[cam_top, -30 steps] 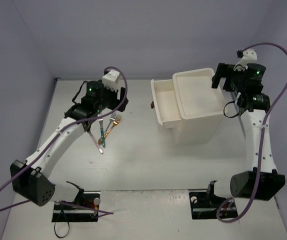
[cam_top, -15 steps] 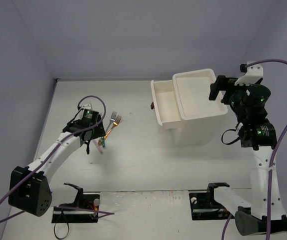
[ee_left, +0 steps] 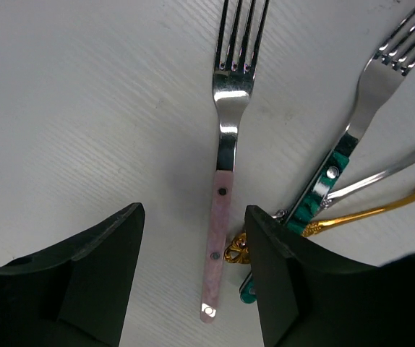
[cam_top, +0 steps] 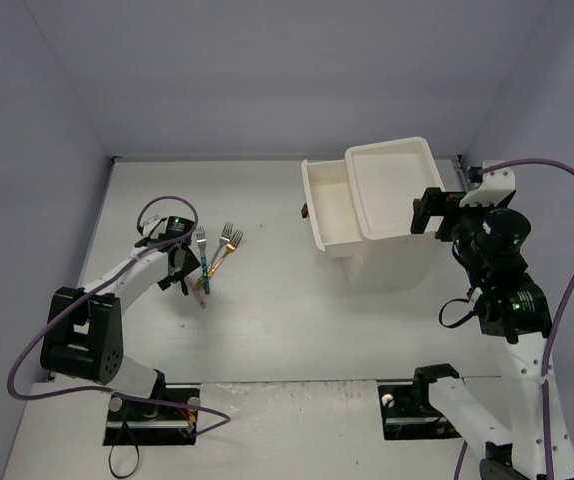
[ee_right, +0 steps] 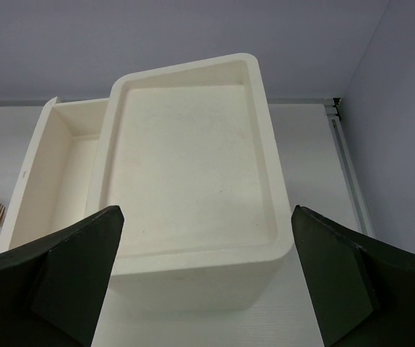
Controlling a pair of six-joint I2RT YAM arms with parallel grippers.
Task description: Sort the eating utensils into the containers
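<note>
left pincer: it is low over the table, on the left side. its two black fingers stand partly apart. it has hold of nothing.
pink fork: it lies flat on the table. its pink handle runs down the gap between the two fingers. its silver prongs point away from the pincer. a thin strip of table shows on each side of the handle, so no finger touches it. the handle is closer to the finger on the right of the wrist view.
teal fork: it lies just beside the pink fork, on a slant. its handle passes behind that same finger, and the end shows again in the gap.
gold piece: it crosses the teal handle. its curly end sits right by the pink handle.
thin silver piece: it lies between the teal fork and the gold piece. i cannot tell if it is a fork or a spoon.
right pincer: it is up in the air on the right side of the table. its fingers are spread wide. it holds nothing.
drawer box: it is tall and white. it shows between the right pincer's fingers, a little way off and not touched. it stands well apart from the forks.
open drawer: it sticks out of the box on the side toward the forks. it has a small brown handle.
</note>
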